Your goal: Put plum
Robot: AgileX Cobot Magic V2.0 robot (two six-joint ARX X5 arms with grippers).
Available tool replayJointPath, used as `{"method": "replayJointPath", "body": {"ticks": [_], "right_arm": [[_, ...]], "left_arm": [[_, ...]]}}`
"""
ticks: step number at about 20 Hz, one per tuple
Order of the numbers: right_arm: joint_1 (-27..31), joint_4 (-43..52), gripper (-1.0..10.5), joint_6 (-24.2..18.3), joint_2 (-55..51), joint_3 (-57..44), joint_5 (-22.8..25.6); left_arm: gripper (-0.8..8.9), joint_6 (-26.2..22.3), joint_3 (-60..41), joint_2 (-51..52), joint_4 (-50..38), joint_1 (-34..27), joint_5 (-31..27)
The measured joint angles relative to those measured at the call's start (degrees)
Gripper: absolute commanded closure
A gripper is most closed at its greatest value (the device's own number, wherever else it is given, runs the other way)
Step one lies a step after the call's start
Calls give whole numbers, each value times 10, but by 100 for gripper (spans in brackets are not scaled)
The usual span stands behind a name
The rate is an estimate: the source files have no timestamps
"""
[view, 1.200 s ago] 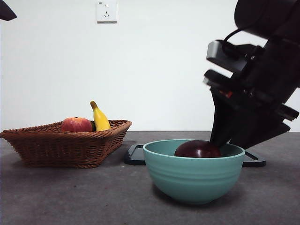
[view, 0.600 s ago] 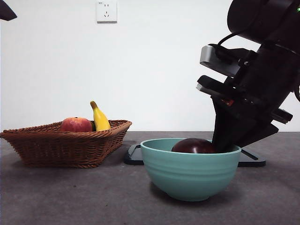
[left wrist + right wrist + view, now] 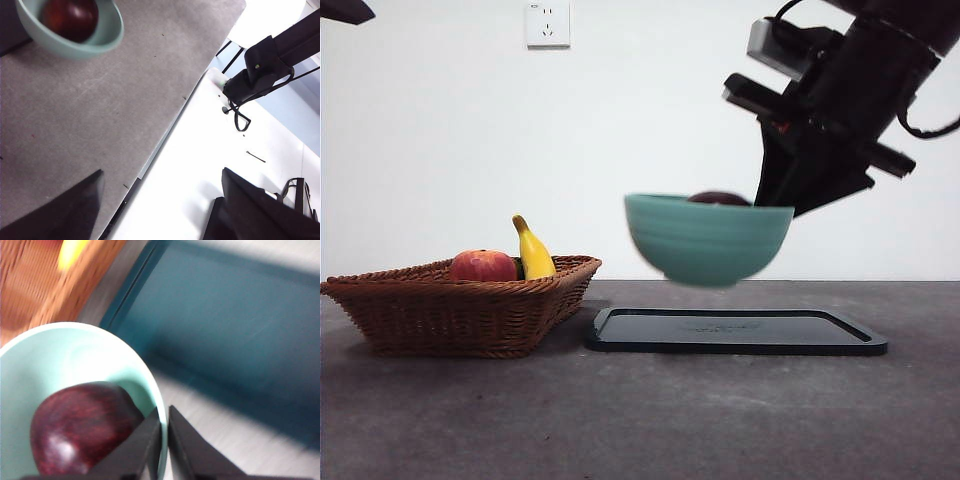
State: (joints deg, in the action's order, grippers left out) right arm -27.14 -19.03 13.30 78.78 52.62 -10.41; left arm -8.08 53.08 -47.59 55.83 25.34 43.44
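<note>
Right gripper: its two fingers are pinched onto the rim of the teal bowl, one finger inside the wall and one outside, so the bowl hangs from this single edge grip.
Bowl: held in the air in front of the black tray, clear of the desk and touching nothing below; it looks roughly level in the front view, which suits carrying loose fruit.
Plum: lies loose in the bowl, dark maroon and glossy, only its top showing over the rim in the front view.
Plum relative to the fingers: just beside the inner finger, close to the gripped part of the wall; the fingers clamp the bowl and not the fruit, and I cannot tell whether the plum touches the inner finger.
Why held this way: a rim pinch lets the arm move plum and bowl as one, with the wall keeping the fruit from rolling out.
Left gripper: waits off to the side, fingers spread apart and holding nothing; its wrist view sees bowl and plum from afar.
Basket: wicker, on the desk beside the tray, holding a red-orange fruit and a banana, well apart from the bowl.
Judgement: the tray beyond seems the likely resting place; a tilt could let the plum roll out.
</note>
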Motion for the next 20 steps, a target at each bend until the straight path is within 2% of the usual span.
{"method": "replayJointPath", "body": {"ticks": [4,9,13,20], "right_arm": [[49,-11,937,-8,83,84,0],[78,-9,937,-14,194,165,0],[89,9,937,-16,255,181,1],[92,17,913,-19,270,182,1]], "left_arm": [[443,0,0,0,-1,0,0],[443,0,0,0,-1,0,0],[443,0,0,0,-1,0,0],[443,0,0,0,-1,0,1]]}}
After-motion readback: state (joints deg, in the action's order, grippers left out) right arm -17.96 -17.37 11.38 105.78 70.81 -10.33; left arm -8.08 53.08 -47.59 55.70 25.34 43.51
